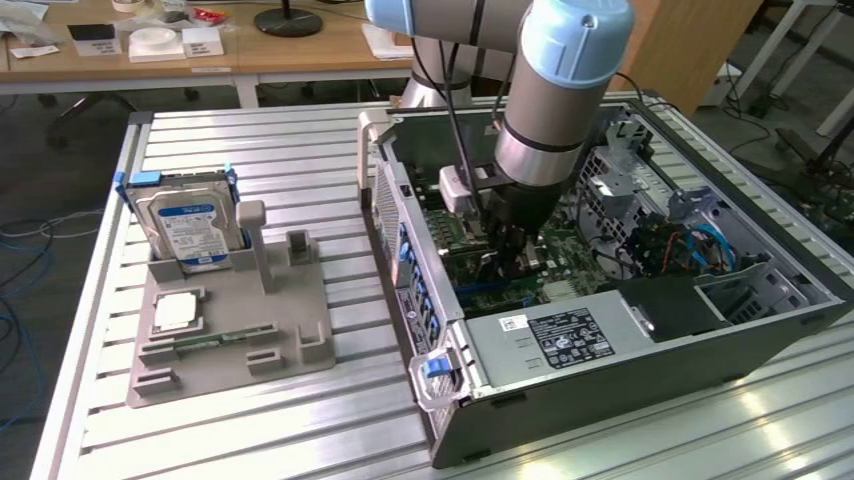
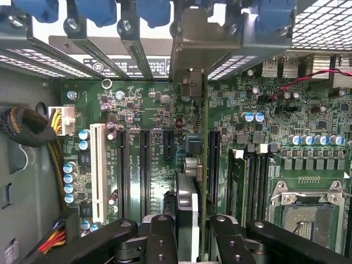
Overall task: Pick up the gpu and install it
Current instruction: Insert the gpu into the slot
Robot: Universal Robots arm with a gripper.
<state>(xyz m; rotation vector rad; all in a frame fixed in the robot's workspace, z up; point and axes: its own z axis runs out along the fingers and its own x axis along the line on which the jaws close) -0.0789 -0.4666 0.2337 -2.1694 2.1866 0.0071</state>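
Overall light: bright and even in both views.
Glare: pale sheen on the slatted metal table [image 1: 267, 150], strongest at the near corner on the exterior view's right.
Shadow: dark inside the computer case [image 1: 747, 340].
Wrist view focus: motherboard [image 2: 143, 165] crisp; black gripper [image 2: 193, 239] close to the lens and soft.
Blown highlights: vent mesh [image 2: 322, 25] washed white.

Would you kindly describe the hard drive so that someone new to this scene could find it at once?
Start at the open computer case and look across the slatted metal table toward the exterior view's left, to the grey holder. The hard drive stands upright at the holder's far end. Its blue and white label sets it apart from the flat square chip and the narrow green memory stick lying nearby.
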